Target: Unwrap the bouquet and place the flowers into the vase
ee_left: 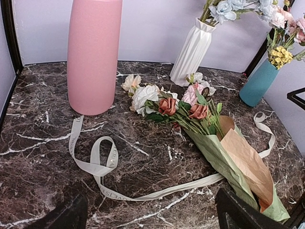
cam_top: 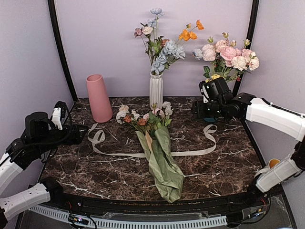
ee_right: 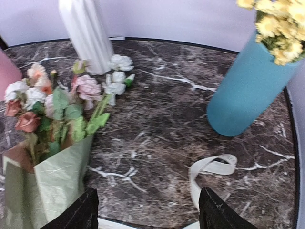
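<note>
Top external: the bouquet (cam_top: 159,157) lies at the centre of the marble surface (cam_top: 224,162), blooms toward the white vase (cam_top: 156,90), paper wrap (cam_top: 167,174) around the stems. Its cream ribbon (cam_top: 190,152) is undone and trails to both sides. The pink vase (cam_top: 98,98) stands upright at rear left, apart from the bouquet.

Left wrist: the left end effector (ee_left: 151,210) is spread wide, with nothing between its 2 fingers.

Right wrist: the right end effector (ee_right: 150,210) stands open and empty, a ribbon loop near its right finger, the teal vase (ee_right: 248,90) beyond.

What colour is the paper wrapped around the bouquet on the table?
Olive-green paper wrap with tan kraft lining; best in left wrist view.
</note>
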### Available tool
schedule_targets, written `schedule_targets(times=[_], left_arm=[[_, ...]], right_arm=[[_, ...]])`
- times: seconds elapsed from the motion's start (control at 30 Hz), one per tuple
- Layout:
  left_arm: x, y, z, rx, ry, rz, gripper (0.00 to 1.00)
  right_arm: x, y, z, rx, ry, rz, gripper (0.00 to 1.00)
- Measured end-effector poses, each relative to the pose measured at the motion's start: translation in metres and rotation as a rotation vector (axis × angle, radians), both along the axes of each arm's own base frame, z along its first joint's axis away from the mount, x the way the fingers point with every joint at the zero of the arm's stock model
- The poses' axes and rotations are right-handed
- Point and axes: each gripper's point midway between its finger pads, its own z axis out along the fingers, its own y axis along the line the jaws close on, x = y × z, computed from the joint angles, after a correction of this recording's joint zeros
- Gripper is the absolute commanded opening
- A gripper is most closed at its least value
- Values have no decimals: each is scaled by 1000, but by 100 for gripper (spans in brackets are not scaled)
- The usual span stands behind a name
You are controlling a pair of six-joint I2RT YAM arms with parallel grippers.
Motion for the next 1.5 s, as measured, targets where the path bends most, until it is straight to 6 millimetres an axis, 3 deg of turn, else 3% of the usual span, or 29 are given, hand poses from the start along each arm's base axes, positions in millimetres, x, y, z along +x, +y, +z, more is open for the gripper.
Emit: schedule_targets(times=[0.1,0.27,0.4,0.53,0.63,0.73,0.87,1.23,1.3,1.4,1.5], left_arm=[[2,-9,-6,-3,37,-36,93],[10,-39,-15,-91,106,-134,91],[18,-67,-35,-194,172,-214,88],[25,-93,-64,-256,263,-279,87],[28,-111,-80,-274,309,-321,86],[29,-129,-87,-284,324,-367,86],[27,-150,-101,-289,355,-407,82],[40,-192,-129,-312,416,-444,76],[45,-199,-134,-315,420,-450,73],[53,-207,-142,-316,435,-446,67],[63,-215,-151,-315,442,-429,53]], right_arm=[[-11,35,9,60,6,128,71],[-49,126,19,132,18,388,71],[-81,184,-8,152,94,542,70],[-101,217,-53,131,195,611,68],[-109,227,-78,110,250,624,67],[-111,228,-88,101,275,616,64],[-109,227,-87,105,273,596,55],[-105,219,-88,95,276,541,5],[-105,217,-87,87,272,537,0],[-103,210,-86,66,266,511,0],[-101,199,-80,47,250,477,0]])
